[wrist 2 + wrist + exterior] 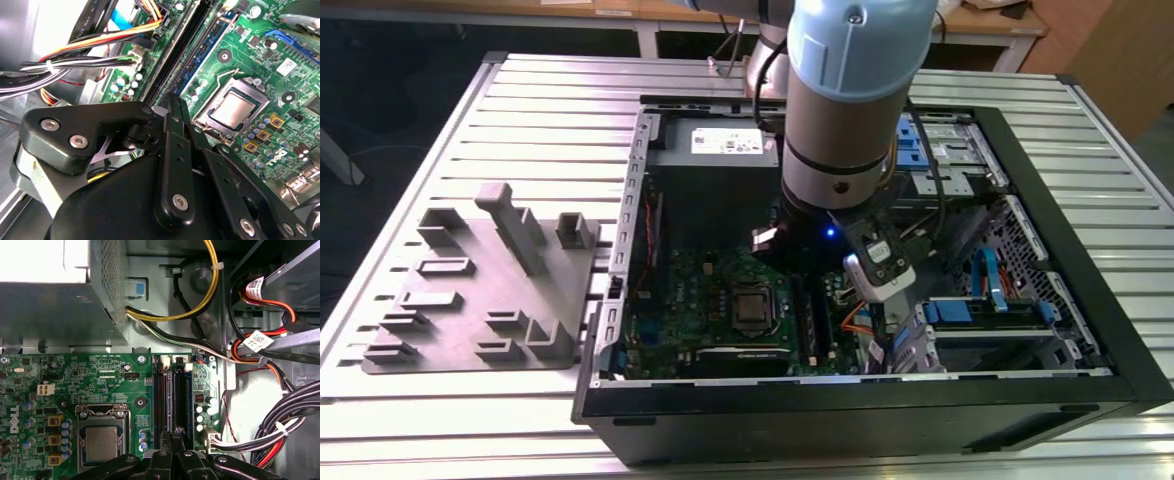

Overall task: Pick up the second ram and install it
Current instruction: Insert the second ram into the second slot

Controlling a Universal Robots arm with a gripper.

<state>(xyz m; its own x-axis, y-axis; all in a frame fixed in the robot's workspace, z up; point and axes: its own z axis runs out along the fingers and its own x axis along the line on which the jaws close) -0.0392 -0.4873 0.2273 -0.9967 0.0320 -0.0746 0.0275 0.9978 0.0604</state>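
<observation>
One Universal Robots arm (843,120) reaches down into the open computer case (1115,345), its wrist over the green motherboard (700,300). The grey tray (467,300) with upright blocks lies well apart, at the exterior view's left.

In both wrist views the gripper (177,434) (172,102) has its two black fingers drawn together to a narrow tip. That tip is at the near end of the long memory slots (161,405), just beside the CPU socket (102,442).

The second ram (181,400) (207,47) appears as a thin blue-green board standing on edge in the slot nearest the capacitors. It runs straight away from the fingertips. I cannot tell whether the tips pinch its end, press on its top edge or only sit above it.

Risks, as judged from here:
- **Uneven seating.** The tip bears on one end of the stick only, so a downward push could seat that end while the far end stays raised and its latch stays open.
- **Sideways offset.** A small offset would put the force on the neighbouring empty black slot or on the slot wall, and that would bend the board.
- **Crowding.** The bundled power cables (280,425) lie near the slots, and the gripper's wide linkage could catch them. The socket's lever is also close.
</observation>
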